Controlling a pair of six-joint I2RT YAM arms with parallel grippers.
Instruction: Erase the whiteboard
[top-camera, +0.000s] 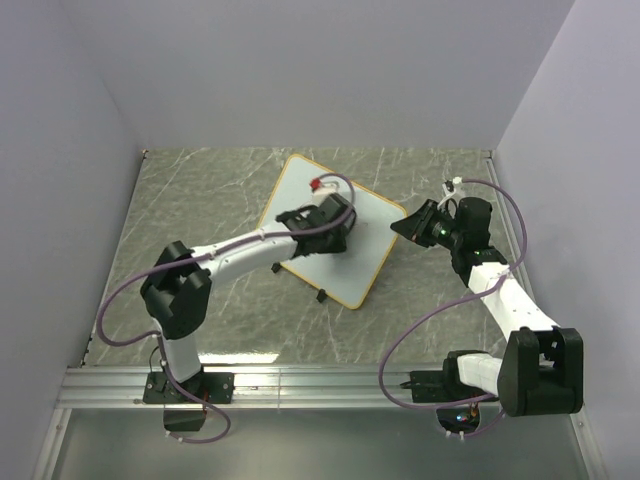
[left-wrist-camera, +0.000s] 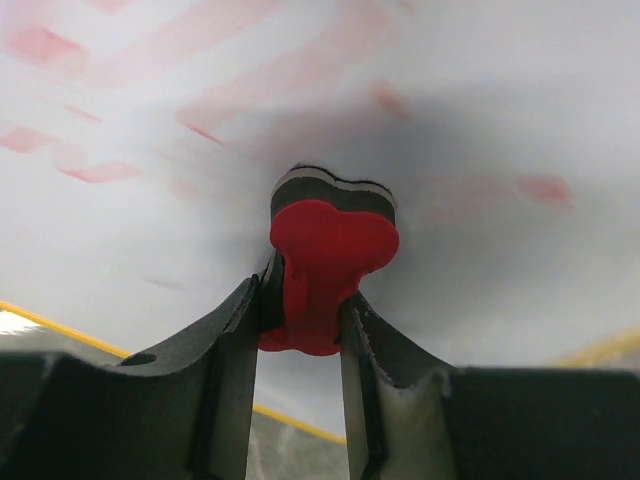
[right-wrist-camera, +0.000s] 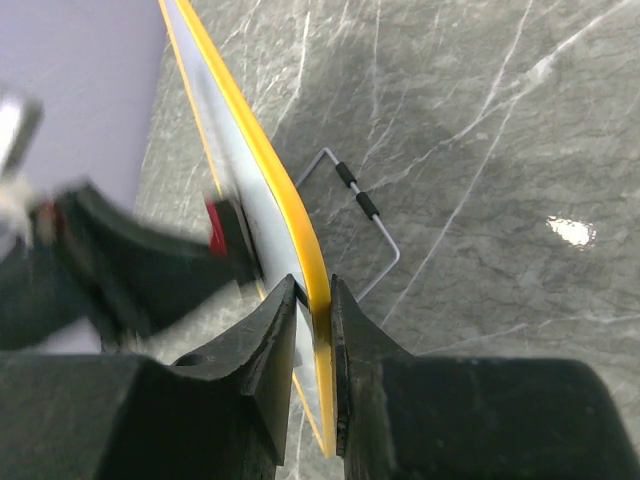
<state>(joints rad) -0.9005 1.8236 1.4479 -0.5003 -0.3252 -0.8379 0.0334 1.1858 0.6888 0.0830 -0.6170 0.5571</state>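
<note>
Eraser tight in outstretched left gripper against whiteboard; right gripper tight on its yellow edge.

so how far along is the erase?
Midway. Done: both grasps are set, with the right gripper clamping the whiteboard by its edge and the left gripper shut on the eraser. In hand: the eraser looks pressed against the board. Left: faint red smears across the surface in the left wrist view.
</note>
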